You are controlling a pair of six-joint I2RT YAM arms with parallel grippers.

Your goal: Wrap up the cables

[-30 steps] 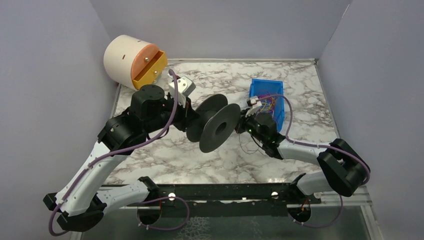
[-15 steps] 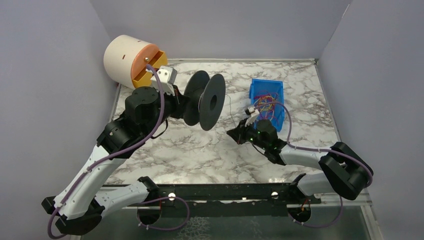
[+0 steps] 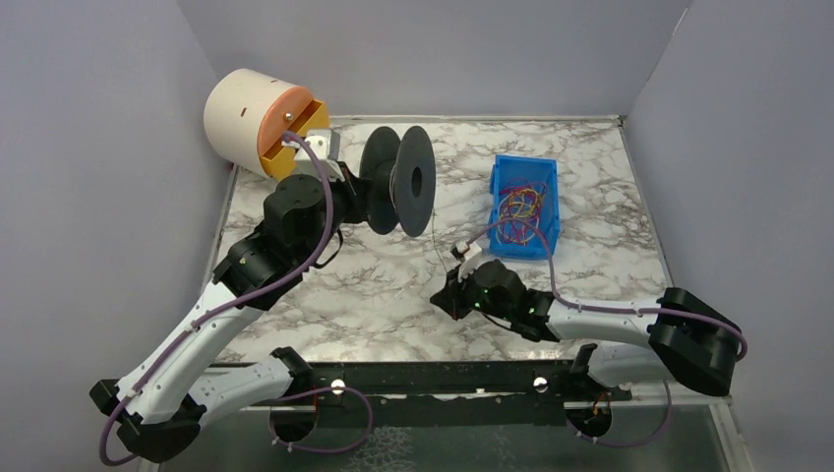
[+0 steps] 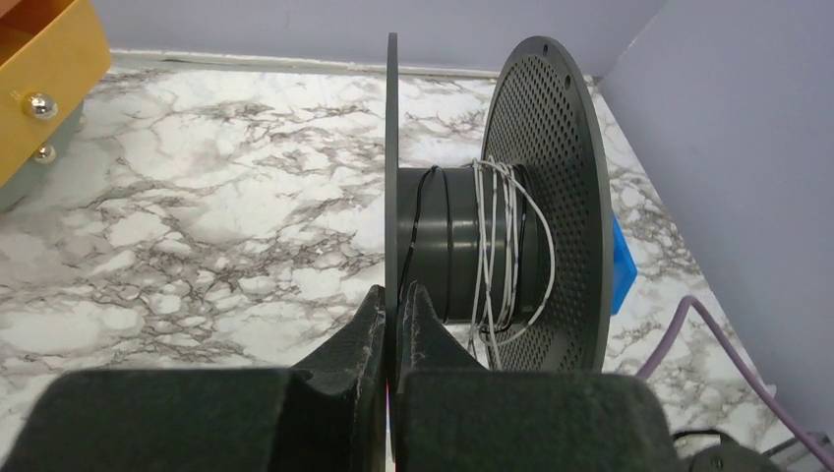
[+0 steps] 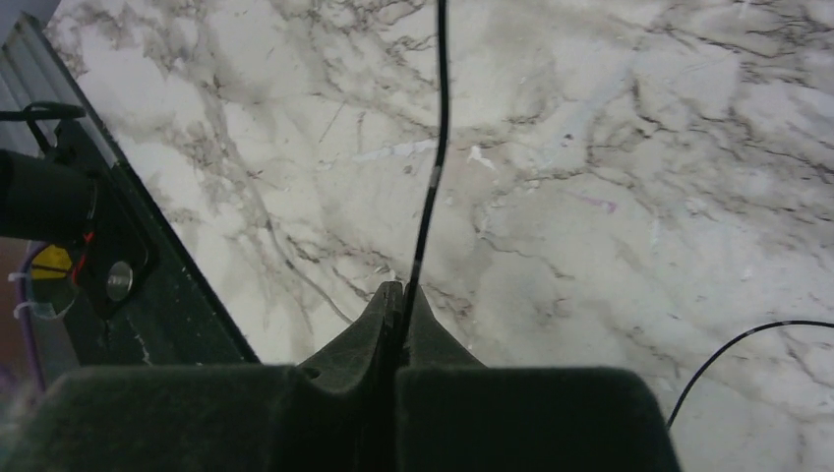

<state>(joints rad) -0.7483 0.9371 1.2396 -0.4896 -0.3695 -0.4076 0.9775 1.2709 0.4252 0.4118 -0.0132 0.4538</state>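
Observation:
A black spool (image 3: 405,181) with two round flanges is held up off the table near the back. My left gripper (image 3: 356,200) is shut on its near flange (image 4: 391,147); the hub (image 4: 472,246) carries white cable turns (image 4: 497,246) and a black one. My right gripper (image 3: 441,298) is low over the marble, shut on a thin black cable (image 5: 433,167) that runs up toward the spool (image 3: 430,241). A loose stretch of the same black cable (image 5: 747,339) lies on the table at the right.
A blue bin (image 3: 525,204) holding several coloured cables stands at the right back. A cream cylinder with an orange face and yellow drawer (image 3: 266,123) sits at the back left corner. A black rail (image 3: 433,379) runs along the near table edge. Grey walls close in the left, back and right sides.
My left arm has carried the spool back and left and turned it upright. My right gripper has moved nearer and left, down toward the table, drawing the black cable out.

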